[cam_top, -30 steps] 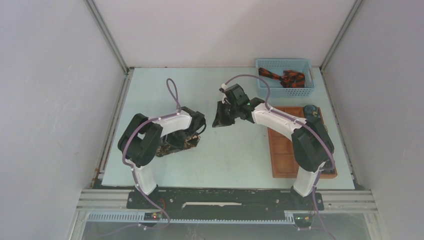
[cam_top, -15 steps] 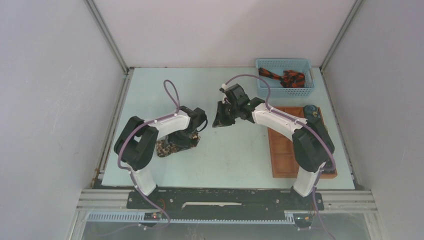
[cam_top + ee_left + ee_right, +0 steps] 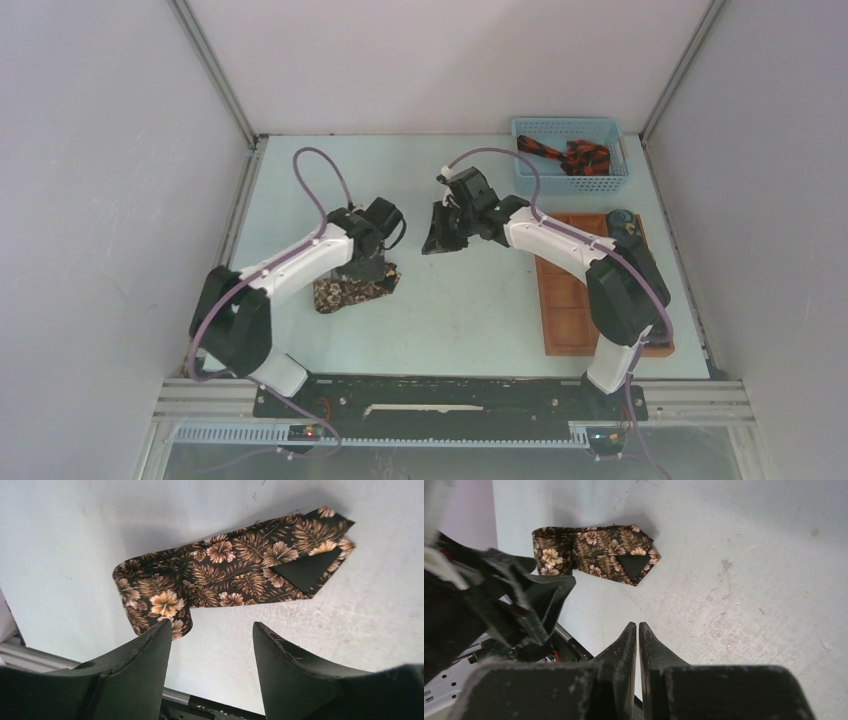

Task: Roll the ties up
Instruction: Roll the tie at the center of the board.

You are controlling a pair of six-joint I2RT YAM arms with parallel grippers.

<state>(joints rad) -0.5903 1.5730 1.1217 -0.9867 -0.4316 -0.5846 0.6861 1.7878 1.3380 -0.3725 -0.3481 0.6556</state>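
One tie, the dark brown floral necktie (image 3: 355,291), is lying flat on the table beside your left arm. It is folded over at one end into a loose loop, and its pointed tip is showing the black lining. That is no finished roll, so you should be counting this one as barely begun. Your left gripper (image 3: 210,630) is hanging just above it, jaws standing wide with nothing between them. Further out, your right gripper (image 3: 637,626) is hovering over bare table, jaws pressed together and carrying nothing.

Beyond it, the orange-brown compartment tray (image 3: 568,325) is sitting at the right. One small dark bluish bundle (image 3: 621,217) is resting in its far corner, possibly a rolled tie, though it is too small to tell. Farthest off, the blue mesh basket (image 3: 570,124) is holding a black and red-orange tie (image 3: 578,155), unrolled and waiting.

Both wrist views are giving you the brown tie's fold and lining, which the overhead camera is partly losing behind the left arm. Only the overhead is showing you the tray and basket.
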